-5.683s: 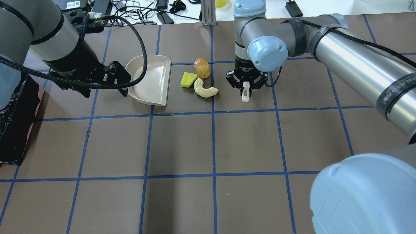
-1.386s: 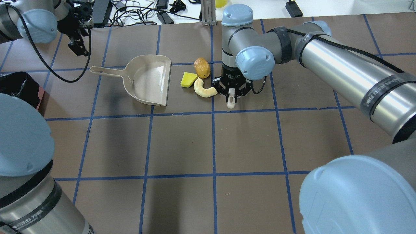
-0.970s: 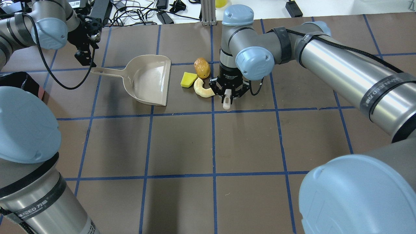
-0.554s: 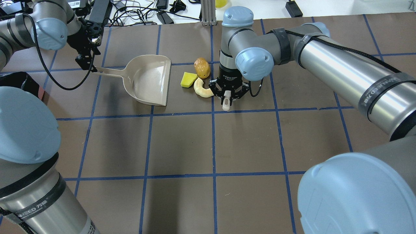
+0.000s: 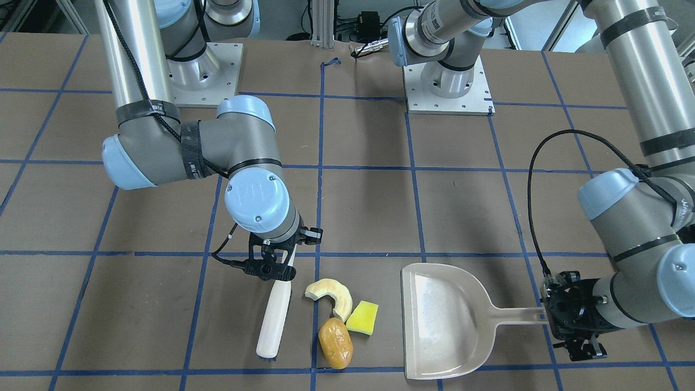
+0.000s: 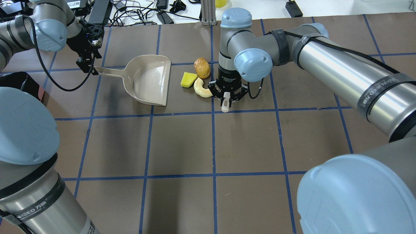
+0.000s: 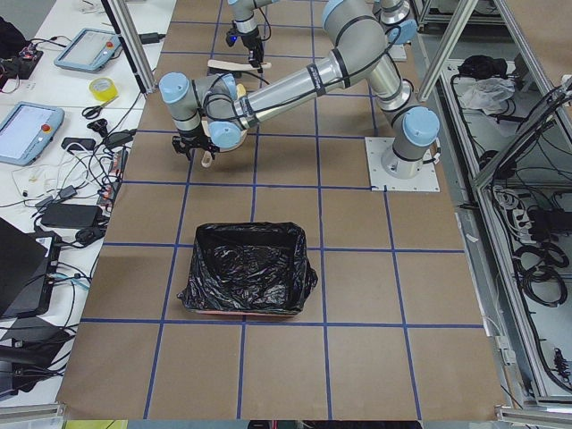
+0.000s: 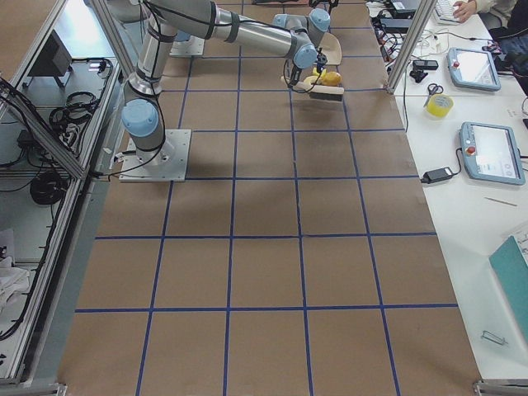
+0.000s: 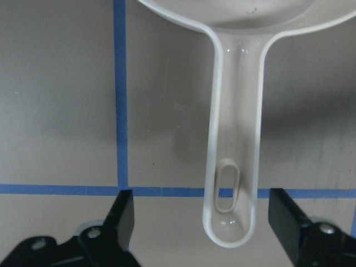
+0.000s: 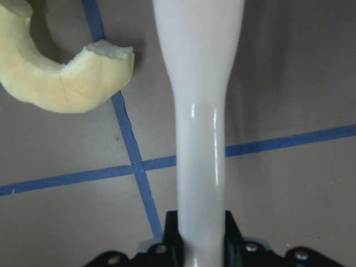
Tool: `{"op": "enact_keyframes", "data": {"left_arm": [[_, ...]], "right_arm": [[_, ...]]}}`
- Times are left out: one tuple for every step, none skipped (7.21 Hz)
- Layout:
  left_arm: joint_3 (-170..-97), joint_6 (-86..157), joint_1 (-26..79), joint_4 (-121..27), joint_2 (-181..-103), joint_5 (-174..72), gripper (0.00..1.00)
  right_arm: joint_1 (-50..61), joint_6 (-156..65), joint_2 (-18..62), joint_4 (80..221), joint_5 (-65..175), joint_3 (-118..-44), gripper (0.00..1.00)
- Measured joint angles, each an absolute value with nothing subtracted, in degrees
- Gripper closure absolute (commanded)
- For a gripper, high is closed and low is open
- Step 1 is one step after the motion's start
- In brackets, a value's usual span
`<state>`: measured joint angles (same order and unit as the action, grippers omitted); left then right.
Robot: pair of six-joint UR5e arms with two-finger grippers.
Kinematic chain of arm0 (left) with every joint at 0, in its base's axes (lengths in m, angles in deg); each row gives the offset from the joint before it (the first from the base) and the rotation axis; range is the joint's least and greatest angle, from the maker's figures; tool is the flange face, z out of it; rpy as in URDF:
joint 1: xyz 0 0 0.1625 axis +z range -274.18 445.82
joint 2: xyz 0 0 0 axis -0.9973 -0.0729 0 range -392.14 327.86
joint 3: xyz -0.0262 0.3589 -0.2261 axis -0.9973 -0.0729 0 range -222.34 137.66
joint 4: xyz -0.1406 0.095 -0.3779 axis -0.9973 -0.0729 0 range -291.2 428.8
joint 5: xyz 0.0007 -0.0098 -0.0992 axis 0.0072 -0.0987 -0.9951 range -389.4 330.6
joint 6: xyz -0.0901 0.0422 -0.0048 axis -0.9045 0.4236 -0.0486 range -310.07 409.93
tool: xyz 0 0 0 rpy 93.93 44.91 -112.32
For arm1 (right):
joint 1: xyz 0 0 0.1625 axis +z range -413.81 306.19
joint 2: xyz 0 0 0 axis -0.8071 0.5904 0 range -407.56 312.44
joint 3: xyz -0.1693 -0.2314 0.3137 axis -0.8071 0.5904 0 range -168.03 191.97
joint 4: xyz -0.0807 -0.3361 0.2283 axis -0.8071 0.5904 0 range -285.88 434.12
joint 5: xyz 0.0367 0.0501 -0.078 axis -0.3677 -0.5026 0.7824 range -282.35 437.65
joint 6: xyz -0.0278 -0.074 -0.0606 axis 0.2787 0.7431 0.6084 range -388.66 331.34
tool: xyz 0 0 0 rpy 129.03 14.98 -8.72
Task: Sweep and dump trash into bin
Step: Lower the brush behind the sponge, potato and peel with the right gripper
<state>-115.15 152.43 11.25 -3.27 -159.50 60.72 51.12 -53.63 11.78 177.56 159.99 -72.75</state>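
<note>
The trash lies in a cluster: a pale crescent slice (image 5: 331,296) (image 6: 203,89) (image 10: 61,78), a yellow wedge (image 5: 362,317) (image 6: 188,79) and a tan-brown lump (image 5: 335,343) (image 6: 201,67). My right gripper (image 5: 270,266) (image 6: 226,94) (image 10: 200,245) is shut on a white brush tool (image 5: 274,317) (image 6: 225,105) (image 10: 200,111), just beside the crescent on the side away from the beige dustpan (image 5: 440,320) (image 6: 148,79). My left gripper (image 6: 87,66) (image 5: 570,320) (image 9: 204,214) is open, its fingers on either side of the dustpan handle's end (image 9: 231,189). The bin (image 7: 246,277), with its black bag, stands near the robot's left.
The dustpan's open mouth faces the trash, a short gap away. A corner of the bin's black bag (image 6: 16,86) shows at the overhead view's left edge. Cables and devices (image 6: 139,13) lie beyond the table's far edge. Blue tape lines grid the brown table (image 6: 247,143).
My left gripper has come down from high above the table to the end of the dustpan handle. My right gripper has moved the white tool left, up to the crescent.
</note>
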Motion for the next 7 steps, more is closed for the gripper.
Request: {"op": "enact_keyframes", "data": {"left_arm": [[-115.34, 152.41, 11.27, -3.31, -159.59, 60.6, 0.17], [-115.41, 152.45, 11.28, -3.25, -159.69, 60.57, 0.2], [-115.47, 152.5, 11.27, -3.09, -159.76, 60.6, 0.2], [-115.56, 152.5, 11.26, -2.99, -159.78, 60.62, 0.22], [-115.65, 152.46, 11.24, -2.97, -159.86, 60.54, 0.23], [-115.83, 152.38, 11.24, -3.01, -159.86, 60.45, 0.25], [-116.39, 152.32, 11.28, -2.97, -159.73, 60.27, 0.35]], "right_arm": [[51.2, -53.66, 11.89, 177.51, 159.96, -72.76, 1.0], [51.28, -53.61, 11.87, 177.59, 159.89, -72.76, 1.0], [51.37, -53.4, 11.9, 177.66, 159.87, -72.76, 1.0], [51.73, -53.25, 12.02, 177.43, 159.89, -72.76, 1.0], [52.54, -53.39, 12.01, 177.34, 159.95, -72.78, 1.0], [53.3, -53.58, 11.87, 177.43, 159.97, -72.82, 1.0], [53.72, -53.66, 11.75, 177.45, 159.9, -72.86, 1.0]]}}
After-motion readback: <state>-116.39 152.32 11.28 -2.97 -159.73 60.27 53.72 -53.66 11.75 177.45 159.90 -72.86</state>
